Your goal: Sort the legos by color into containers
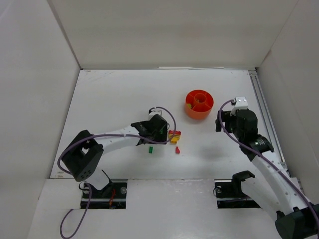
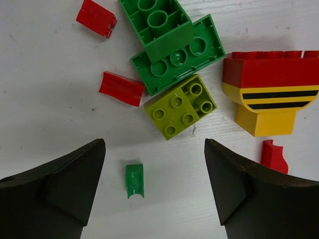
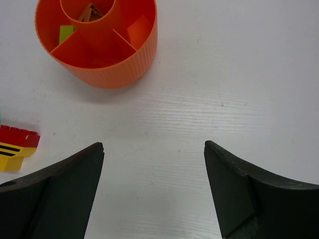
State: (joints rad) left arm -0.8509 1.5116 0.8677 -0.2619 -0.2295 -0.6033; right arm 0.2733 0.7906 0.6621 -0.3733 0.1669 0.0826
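Note:
My left gripper (image 2: 155, 144) hangs open above the table, and a tiny green lego (image 2: 134, 180) lies loose between its fingers, nearer the left one. Just ahead lie a lime-yellow brick (image 2: 181, 106), two stacked green bricks (image 2: 177, 55), three small red pieces (image 2: 121, 88) and a red and yellow striped brick (image 2: 271, 92). From above, the left gripper (image 1: 160, 130) sits over this pile (image 1: 174, 135). The orange bowl (image 1: 199, 103) holds a lime lego (image 3: 66, 34) in one compartment. My right gripper (image 3: 154, 145) is open and empty, just right of the bowl (image 3: 99, 40).
White walls box in the table on three sides. A single green piece (image 1: 150, 149) and a red piece (image 1: 177, 150) lie apart from the pile, toward the near edge. A metal rail (image 1: 261, 104) runs along the right side.

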